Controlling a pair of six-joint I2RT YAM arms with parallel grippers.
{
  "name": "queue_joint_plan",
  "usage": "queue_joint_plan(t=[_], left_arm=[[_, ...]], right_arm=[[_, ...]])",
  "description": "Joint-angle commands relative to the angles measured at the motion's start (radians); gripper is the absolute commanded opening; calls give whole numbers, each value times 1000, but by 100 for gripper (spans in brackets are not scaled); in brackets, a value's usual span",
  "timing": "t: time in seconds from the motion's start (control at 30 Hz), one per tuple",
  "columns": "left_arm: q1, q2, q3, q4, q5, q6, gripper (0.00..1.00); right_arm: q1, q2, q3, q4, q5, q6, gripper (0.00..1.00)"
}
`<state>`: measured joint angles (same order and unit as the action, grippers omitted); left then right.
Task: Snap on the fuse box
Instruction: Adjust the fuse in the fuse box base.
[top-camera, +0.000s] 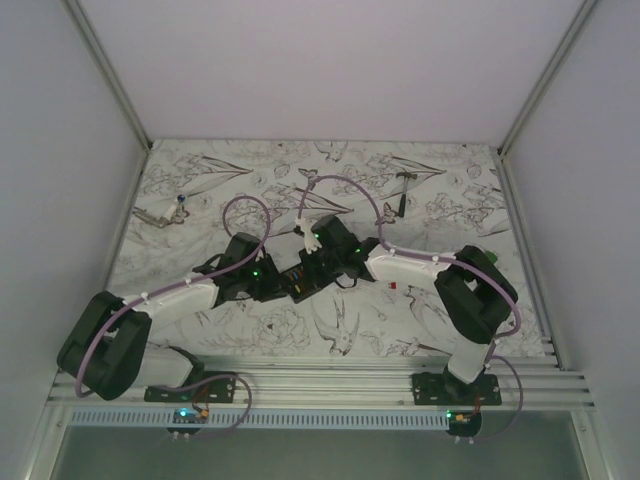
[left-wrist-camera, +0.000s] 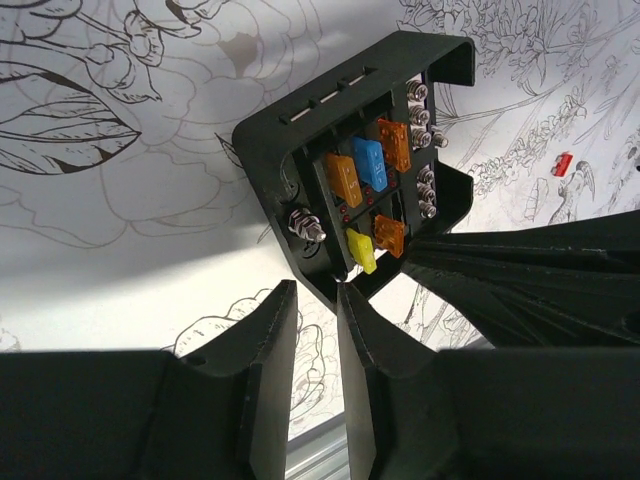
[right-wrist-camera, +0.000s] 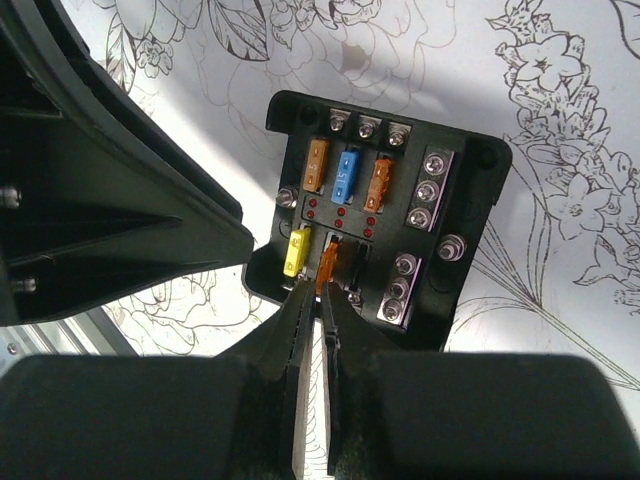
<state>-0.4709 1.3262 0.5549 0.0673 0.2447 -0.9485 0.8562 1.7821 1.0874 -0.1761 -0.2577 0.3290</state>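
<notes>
The setting is a robotics lab test cell. Plain white panel walls (top-camera: 300, 60) in a metal frame (top-camera: 108, 70) enclose a table (top-camera: 200, 190) with a flower-print cover. A left arm (top-camera: 180, 298) and a right arm (top-camera: 410, 268) are bolted to aluminium rails (top-camera: 320, 375) at its near edge.

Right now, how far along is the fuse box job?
Done: the top row of fuses and the yellow fuse look seated in the fuse box. In hand: the right gripper pinches a tilted orange fuse at a lower slot; the left gripper sits slightly open at the box's corner. Left: press it home; a red fuse lies loose nearby.
</notes>
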Motion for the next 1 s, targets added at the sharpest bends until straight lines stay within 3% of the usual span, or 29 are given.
queue_joint_plan(t=[0.0, 0.33, 0.77, 0.97], left_arm=[[5, 18, -16, 25, 21, -10, 25], [0, 68, -6, 44, 30, -13, 19], [-6, 93, -10, 62, 24, -18, 18], [-7, 85, -10, 62, 31, -19, 19]], right_arm=[[14, 13, 43, -10, -15, 10, 12], [33, 47, 68, -45, 23, -3, 8], [67, 103, 87, -152, 183, -1, 4], [99, 19, 70, -108, 138, -59, 6]])
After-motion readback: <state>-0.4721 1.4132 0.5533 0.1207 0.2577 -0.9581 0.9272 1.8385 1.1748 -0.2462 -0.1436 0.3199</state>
